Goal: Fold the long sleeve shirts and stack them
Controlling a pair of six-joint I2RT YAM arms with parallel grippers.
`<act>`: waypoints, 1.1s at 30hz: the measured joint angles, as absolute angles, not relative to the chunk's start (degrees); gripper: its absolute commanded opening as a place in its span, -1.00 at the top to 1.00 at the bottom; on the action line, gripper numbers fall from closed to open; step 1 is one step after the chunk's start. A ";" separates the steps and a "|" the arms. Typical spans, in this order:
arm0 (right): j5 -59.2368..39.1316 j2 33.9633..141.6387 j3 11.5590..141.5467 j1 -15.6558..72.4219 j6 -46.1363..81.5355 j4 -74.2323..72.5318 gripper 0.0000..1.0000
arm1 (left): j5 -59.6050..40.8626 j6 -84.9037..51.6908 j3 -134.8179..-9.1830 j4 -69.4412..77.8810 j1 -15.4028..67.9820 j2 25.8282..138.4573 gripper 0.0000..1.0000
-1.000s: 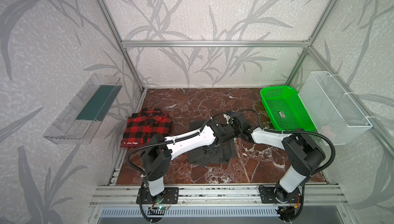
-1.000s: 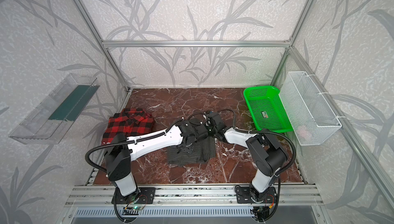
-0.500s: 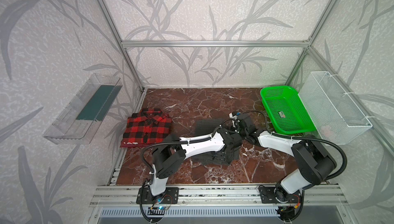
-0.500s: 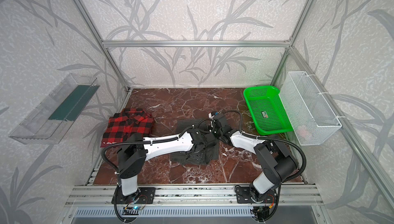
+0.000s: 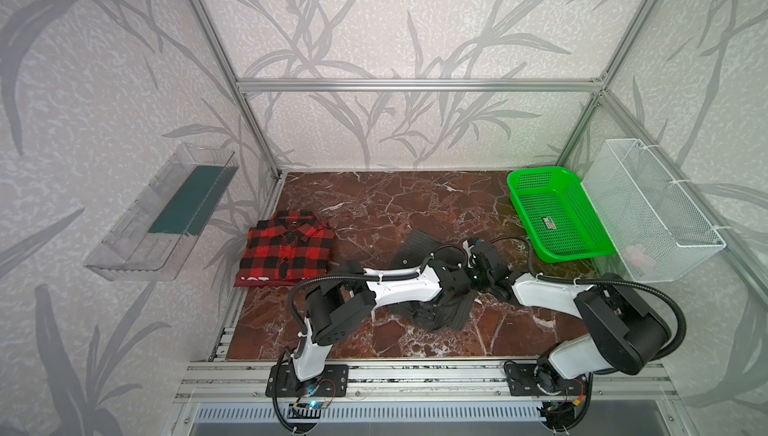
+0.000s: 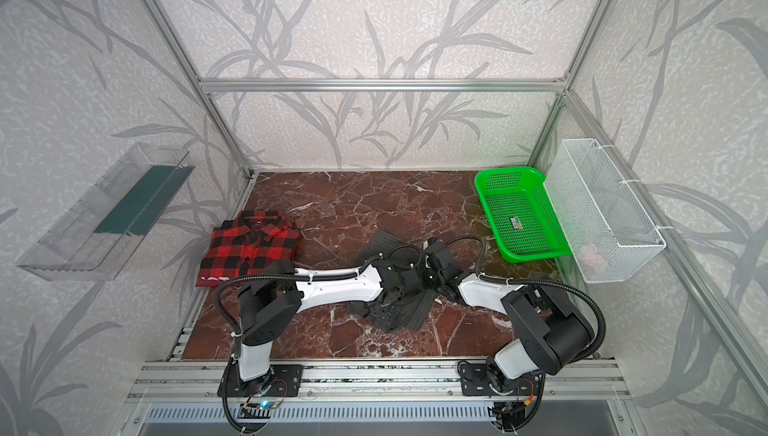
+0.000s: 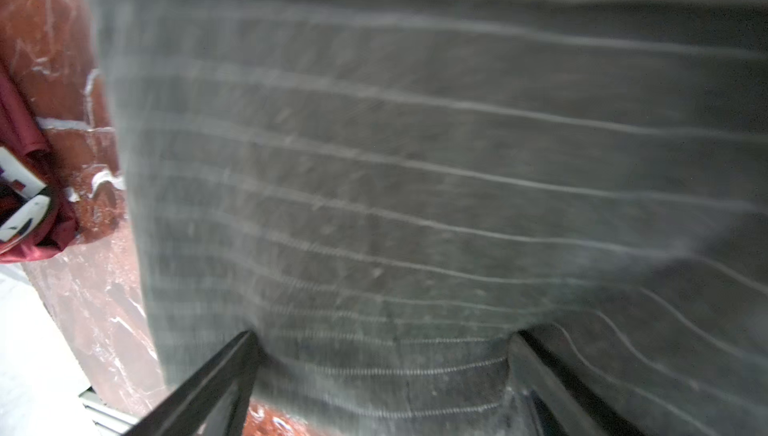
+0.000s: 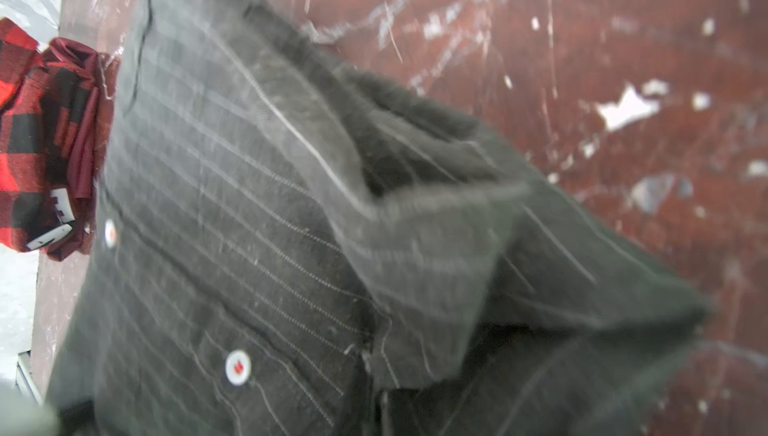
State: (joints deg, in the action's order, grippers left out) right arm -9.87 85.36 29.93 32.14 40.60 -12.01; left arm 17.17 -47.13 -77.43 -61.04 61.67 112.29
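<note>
Plaid shirt (image 5: pixel 286 249) lies folded at nine o'clock. Just past centre toward five o'clock, the pinstripe shirt (image 5: pixel 415 247) has just been dragged rightward and skewed. The left gripper (image 7: pixel 382 334) is spread wide over the cloth, gripping nothing. The right gripper (image 5: pixel 478 283) has clamped tight, seemingly on its fabric. Still rumpled, so folding isn't finished and stacking waits.

A robot test cell in a lab: an aluminium frame (image 5: pixel 415 85) holds leaf-printed wall panels (image 5: pixel 415 18), and the left arm (image 5: pixel 399 288) and right arm (image 5: pixel 544 295) are bolted to a rail (image 5: pixel 415 376) before the marble tabletop (image 5: pixel 395 201).

Top views: high, front, looking down; wrist views: close, sharing pinstripe shirt (image 7: pixel 415 164).
</note>
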 measured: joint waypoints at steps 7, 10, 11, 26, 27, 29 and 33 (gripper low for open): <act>-7.60 79.33 24.58 35.88 45.12 -11.53 1.00 | 17.96 -42.24 -79.55 -58.72 52.60 112.36 -0.89; -6.57 77.32 24.23 37.36 46.35 -10.28 1.00 | 18.79 -39.75 -83.96 -58.37 50.09 113.47 -0.89; -6.35 76.90 24.23 37.71 46.74 -9.93 1.00 | 19.29 -39.07 -85.65 -58.33 49.67 113.91 -0.89; -7.11 57.21 33.19 39.70 40.75 12.64 0.06 | 20.93 -39.72 -70.96 -53.56 46.63 89.38 -0.85; -7.05 56.51 34.11 39.44 39.38 14.41 0.06 | 20.82 -40.21 -69.14 -52.95 46.48 88.64 -0.85; -7.03 56.36 36.12 38.72 37.21 17.63 0.06 | 20.14 -41.04 -66.11 -51.75 46.30 88.62 -0.83; -6.46 57.28 39.77 37.12 33.47 21.63 0.05 | 17.47 -42.39 -62.02 -50.19 46.02 90.70 -0.77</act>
State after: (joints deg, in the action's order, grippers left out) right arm -6.46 57.28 39.77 37.12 33.47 21.63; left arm 17.47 -42.39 -62.02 -50.19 46.02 90.70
